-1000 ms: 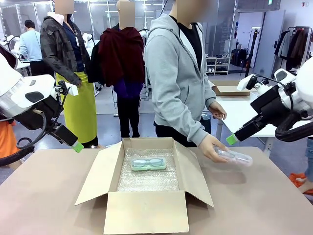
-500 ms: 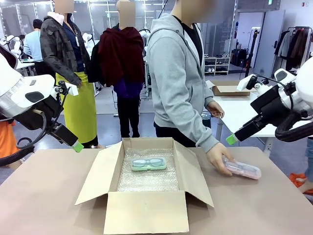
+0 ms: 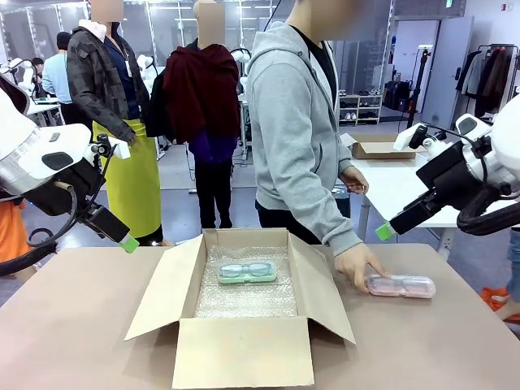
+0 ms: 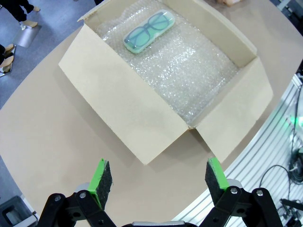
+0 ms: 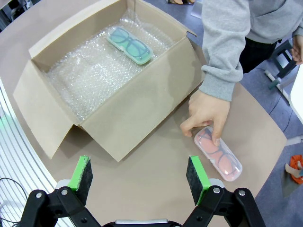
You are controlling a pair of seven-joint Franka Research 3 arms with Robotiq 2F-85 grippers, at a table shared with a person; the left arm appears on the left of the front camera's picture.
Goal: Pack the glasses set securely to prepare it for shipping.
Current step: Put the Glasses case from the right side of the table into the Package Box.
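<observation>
The mint green glasses case [image 3: 246, 273] lies on bubble wrap at the far end of the open cardboard box [image 3: 244, 357]; it also shows in both wrist views [image 4: 147, 30] [image 5: 129, 45]. The pale pink case [image 3: 400, 285] [image 5: 218, 152] rests flat on the table to the right of the box, with the person's hand [image 3: 357, 266] [image 5: 206, 115] on its left end. My left gripper [image 4: 158, 178] hangs open high above the table's left side. My right gripper [image 5: 138, 178] hangs open above the right side. Neither holds anything.
The box flaps [image 3: 162, 290] spread out to the left, right and front. The person [image 3: 301, 130] in a grey hoodie stands at the far edge, right of the box. A second table with a flat box [image 3: 382, 149] stands behind on the right.
The person has lowered the pink case from just above the table and laid it flat on the table, right of the box. Both arms stayed still.
</observation>
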